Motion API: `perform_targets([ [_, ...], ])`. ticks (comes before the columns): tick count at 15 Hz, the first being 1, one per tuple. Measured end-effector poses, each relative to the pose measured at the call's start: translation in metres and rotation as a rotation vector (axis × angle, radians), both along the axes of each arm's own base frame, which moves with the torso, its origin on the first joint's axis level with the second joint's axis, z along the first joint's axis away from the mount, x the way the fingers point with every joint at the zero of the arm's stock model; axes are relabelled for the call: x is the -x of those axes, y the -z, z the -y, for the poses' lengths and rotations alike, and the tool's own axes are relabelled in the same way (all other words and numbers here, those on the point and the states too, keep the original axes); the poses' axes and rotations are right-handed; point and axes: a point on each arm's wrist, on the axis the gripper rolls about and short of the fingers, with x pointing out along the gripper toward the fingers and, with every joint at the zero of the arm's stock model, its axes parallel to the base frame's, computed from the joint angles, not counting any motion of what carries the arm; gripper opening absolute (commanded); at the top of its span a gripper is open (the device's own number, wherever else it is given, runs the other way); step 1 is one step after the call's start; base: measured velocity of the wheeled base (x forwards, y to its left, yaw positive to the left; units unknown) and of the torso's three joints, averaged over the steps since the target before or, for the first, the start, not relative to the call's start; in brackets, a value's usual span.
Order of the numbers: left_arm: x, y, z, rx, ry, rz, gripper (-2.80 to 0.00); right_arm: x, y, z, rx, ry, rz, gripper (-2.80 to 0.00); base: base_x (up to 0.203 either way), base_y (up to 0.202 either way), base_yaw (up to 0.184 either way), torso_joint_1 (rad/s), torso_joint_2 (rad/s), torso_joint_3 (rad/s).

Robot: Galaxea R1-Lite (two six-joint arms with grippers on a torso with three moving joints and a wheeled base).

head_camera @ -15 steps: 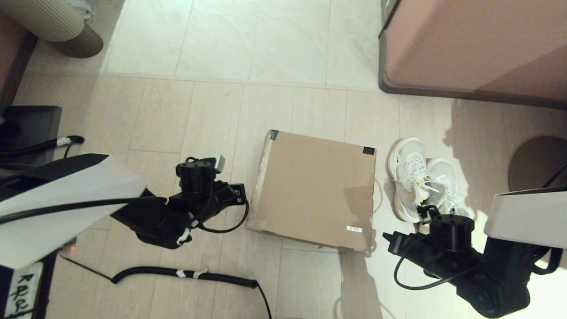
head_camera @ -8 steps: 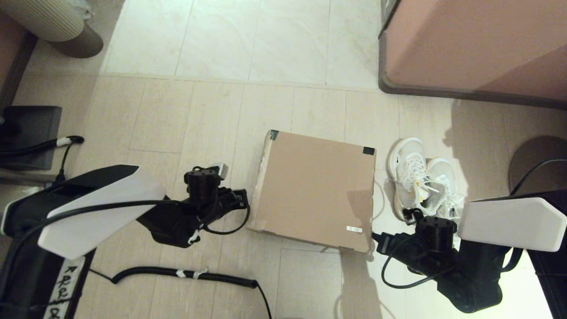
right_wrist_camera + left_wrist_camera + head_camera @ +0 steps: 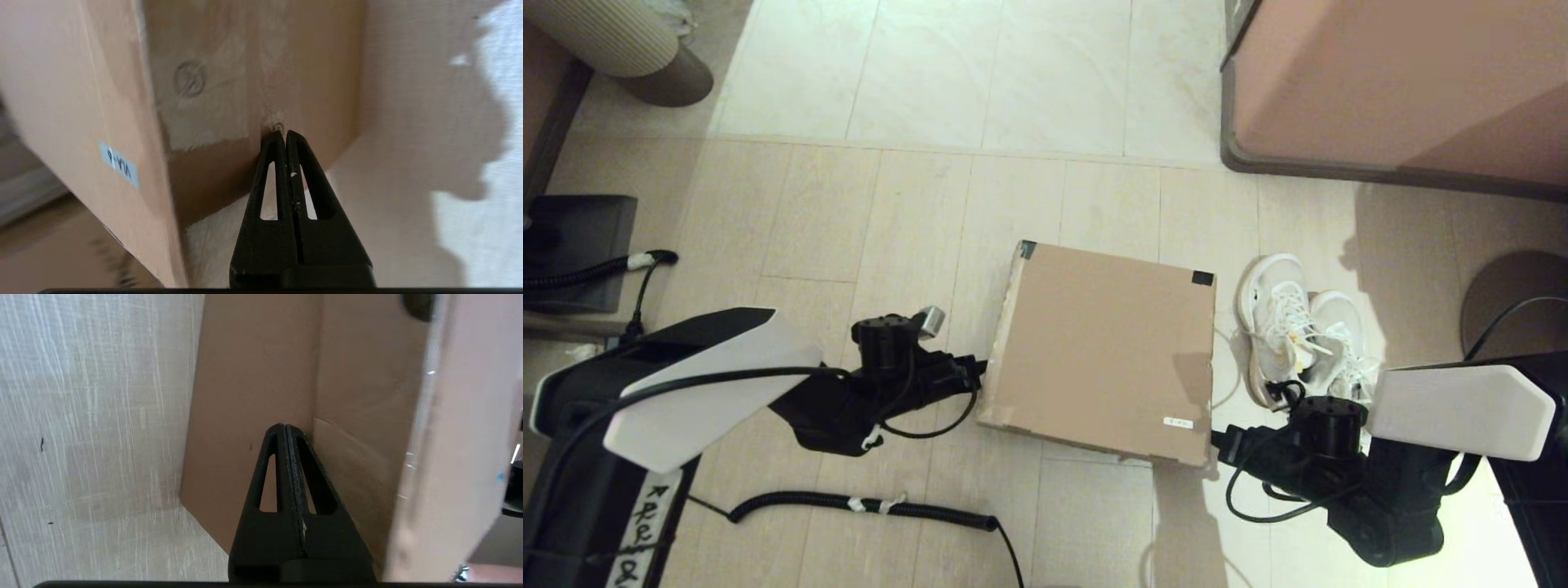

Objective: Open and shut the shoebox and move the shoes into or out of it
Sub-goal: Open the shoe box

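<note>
The brown cardboard shoebox (image 3: pixel 1104 347) lies shut on the floor, black tape on its two far lid corners, a small white sticker near its front right. The white lace-up sneakers (image 3: pixel 1298 339) stand side by side on the floor right of the box. My left gripper (image 3: pixel 980 371) is shut and its tips touch the box's left side wall (image 3: pixel 249 396); the same gripper (image 3: pixel 284 426) holds nothing. My right gripper (image 3: pixel 1217 438) is shut with its tips against the box's right side wall (image 3: pixel 253 81) near the front corner; that gripper (image 3: pixel 284 134) is empty too.
A large pinkish-brown furniture block (image 3: pixel 1396 82) fills the far right. A ribbed round stool (image 3: pixel 621 41) sits far left, a dark box (image 3: pixel 580 245) at the left edge. A coiled black cable (image 3: pixel 866 506) lies on the floor near me. A round dark base (image 3: pixel 1511 298) is at right.
Both arms have moved inward to the box: the left gripper slid right to the left wall, the right gripper slid left to the right wall. Box and shoes have not moved.
</note>
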Motion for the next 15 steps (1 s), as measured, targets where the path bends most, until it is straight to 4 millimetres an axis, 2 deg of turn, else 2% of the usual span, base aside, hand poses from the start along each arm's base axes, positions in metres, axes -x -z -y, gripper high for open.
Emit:
perform_targets([
  [4,0.002,-0.007,0.000,0.076,-0.025,-0.057,-2.80,0.003,-0.024,0.010,-0.151,-0.031,-0.035,-2.80,0.000,0.000,0.000,0.000,0.00,0.000],
  [11,0.016,-0.052,-0.003,0.161,-0.037,-0.034,-2.80,0.017,-0.061,0.021,-0.257,-0.023,-0.038,-2.80,0.000,0.000,0.000,0.000,0.00,0.000],
  [15,0.027,-0.057,-0.006,0.160,-0.036,-0.037,-2.80,0.021,-0.067,0.025,-0.258,-0.013,-0.030,-2.80,0.000,0.000,0.000,0.000,0.00,0.000],
])
